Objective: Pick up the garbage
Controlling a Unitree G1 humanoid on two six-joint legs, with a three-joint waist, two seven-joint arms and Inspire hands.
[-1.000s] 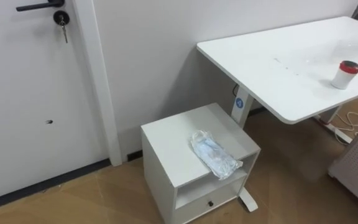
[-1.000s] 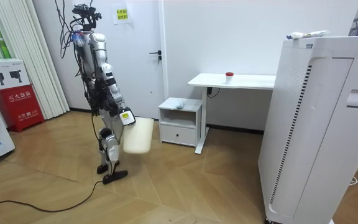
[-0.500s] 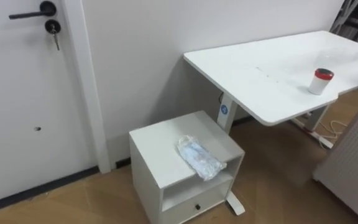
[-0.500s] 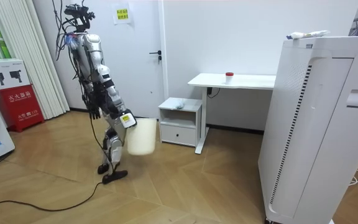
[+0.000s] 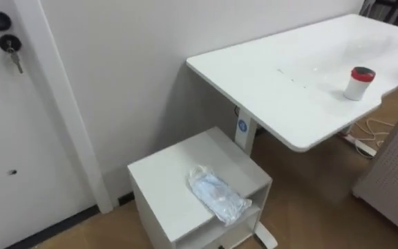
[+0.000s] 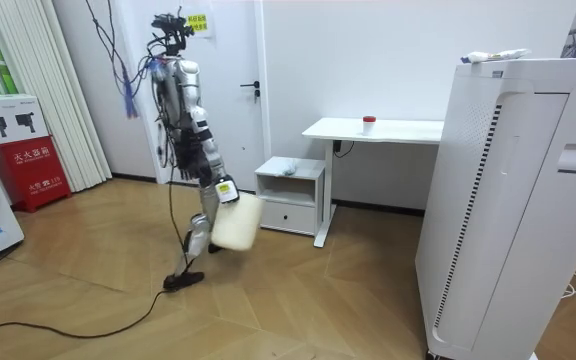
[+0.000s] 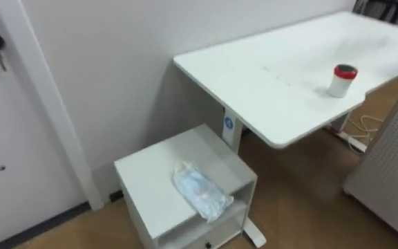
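A crumpled clear plastic bag (image 5: 217,196) with bluish contents lies on the front right part of a low white cabinet (image 5: 159,181) beside a white desk (image 5: 282,76). A small white cup with a red lid (image 5: 358,83) stands on the desk's right part. In the room view I stand mid-stride on the wood floor just left of the cabinet (image 6: 290,188), leaning toward it. My right hand (image 6: 224,190) hangs low and carries a cream waste bin (image 6: 236,222). My left hand (image 6: 171,158) hangs at my far side.
A white door (image 5: 5,117) with a dark handle is left of the cabinet. A large white appliance (image 6: 508,200) stands at the room view's right. A red and white box (image 6: 18,135) and a curtain are at its left. Cables lie under the desk's far end (image 5: 365,142).
I have stepped toward the cabinet, to the room view's right, with the bin swinging along. The eye view has shifted, so the door slid left; bag and cup lie as before.
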